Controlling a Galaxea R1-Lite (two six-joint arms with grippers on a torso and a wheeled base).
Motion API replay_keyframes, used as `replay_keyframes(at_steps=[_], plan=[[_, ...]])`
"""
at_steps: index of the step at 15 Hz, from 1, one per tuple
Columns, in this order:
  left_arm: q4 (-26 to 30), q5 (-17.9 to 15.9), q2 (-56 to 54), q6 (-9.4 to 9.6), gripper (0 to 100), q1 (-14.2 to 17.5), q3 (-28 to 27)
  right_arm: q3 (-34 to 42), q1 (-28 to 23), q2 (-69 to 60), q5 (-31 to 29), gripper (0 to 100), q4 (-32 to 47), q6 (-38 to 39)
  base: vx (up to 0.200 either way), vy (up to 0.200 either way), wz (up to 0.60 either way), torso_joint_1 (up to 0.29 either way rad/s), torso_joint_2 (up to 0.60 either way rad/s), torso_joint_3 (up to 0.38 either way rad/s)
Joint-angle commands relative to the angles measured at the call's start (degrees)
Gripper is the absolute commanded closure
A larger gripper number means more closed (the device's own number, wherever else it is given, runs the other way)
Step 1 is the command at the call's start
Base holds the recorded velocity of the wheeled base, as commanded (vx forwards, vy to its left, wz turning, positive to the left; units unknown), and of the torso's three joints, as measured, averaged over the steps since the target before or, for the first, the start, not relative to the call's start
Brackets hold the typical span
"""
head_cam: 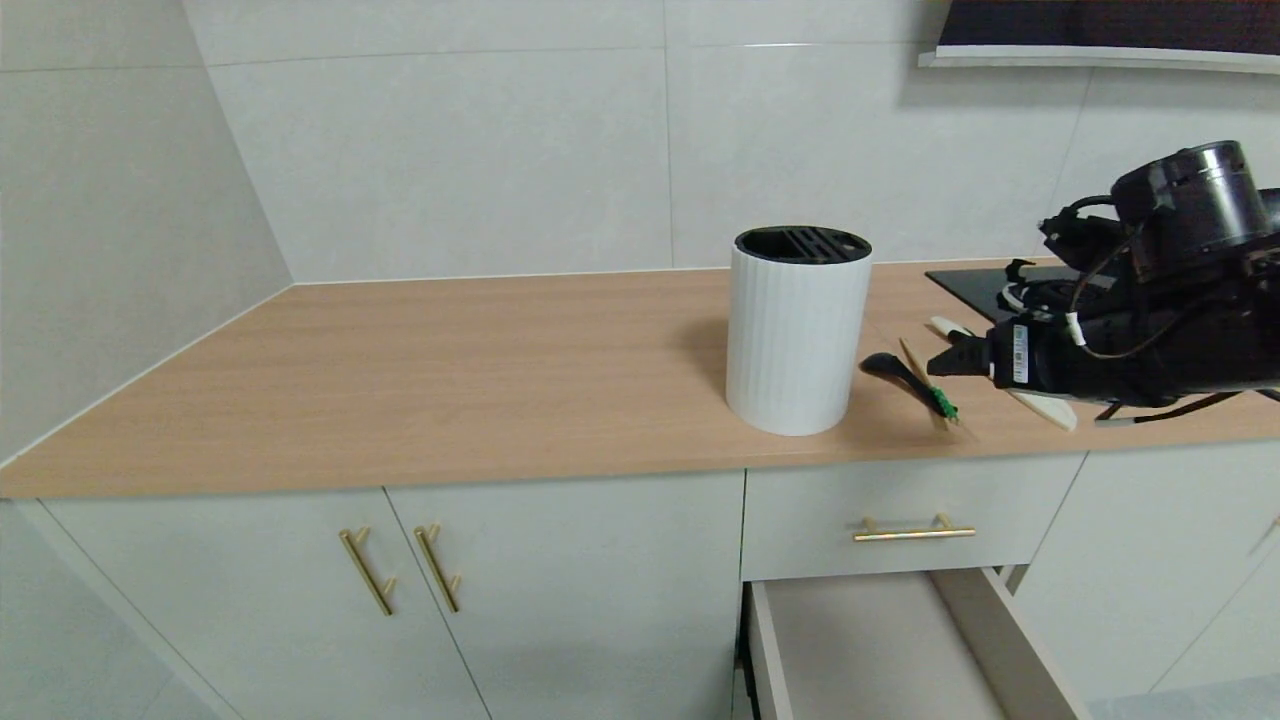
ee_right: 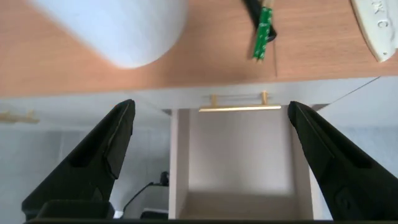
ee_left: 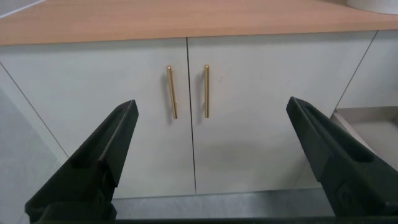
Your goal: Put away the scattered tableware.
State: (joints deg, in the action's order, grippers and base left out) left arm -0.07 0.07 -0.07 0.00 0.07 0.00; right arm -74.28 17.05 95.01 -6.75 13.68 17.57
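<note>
- Holder (head_cam: 797,340): white, ribbed with fine vertical lines; black slotted top.
- Counter (head_cam: 450,380): light wood grain.
- Cabinets (head_cam: 600,590): off-white, with gold handles (head_cam: 912,531).
- Spoon (head_cam: 890,366): black.
- Knife: cream-white.
- Chopsticks (head_cam: 940,402): pale wood, green band.
- Wall (head_cam: 450,150): pale grey tiles.
- Left gripper (ee_left: 211,162), right gripper (ee_right: 208,162): black.

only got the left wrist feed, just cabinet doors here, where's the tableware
Observer: On the countertop, to the right of a white ribbed holder: a black spoon, chopsticks with a green band and a white knife.
Operator: where's the right arm
Observer: The right pincer is open, hovering close by those utensils.
Operator: any drawer open
Observer: Yes, the lower drawer beneath that spot is pulled out; the part that shows is bare.
</note>
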Motion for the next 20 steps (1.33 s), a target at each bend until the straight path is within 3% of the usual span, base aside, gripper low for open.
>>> replay_keyframes(at_steps=[1, 6, 11, 20], plan=[[0.0, 0.0, 0.1, 0.00, 0, 0.0, 0.0, -0.3, -0.8, 5.4, -0.3, 0, -2.3, 0.5, 0.000, 0.000, 0.00, 0.000, 0.00, 0.000], [0.0, 0.0, 0.1, 0.00, 0, 0.0, 0.0, -0.3, -1.1, 14.5, -10.3, 0, -11.0, 0.7, 0.000, 0.000, 0.00, 0.000, 0.00, 0.000], [0.0, 0.0, 0.1, 0.00, 0, 0.0, 0.0, -1.0, -3.8, 18.9, -10.6, 0, -15.7, 0.1, 0.000, 0.000, 0.00, 0.000, 0.00, 0.000], [0.0, 0.0, 0.1, 0.00, 0, 0.0, 0.0, -1.0, -4.3, 19.5, -10.6, 0, -16.0, 0.1, 0.000, 0.000, 0.00, 0.000, 0.00, 0.000]])
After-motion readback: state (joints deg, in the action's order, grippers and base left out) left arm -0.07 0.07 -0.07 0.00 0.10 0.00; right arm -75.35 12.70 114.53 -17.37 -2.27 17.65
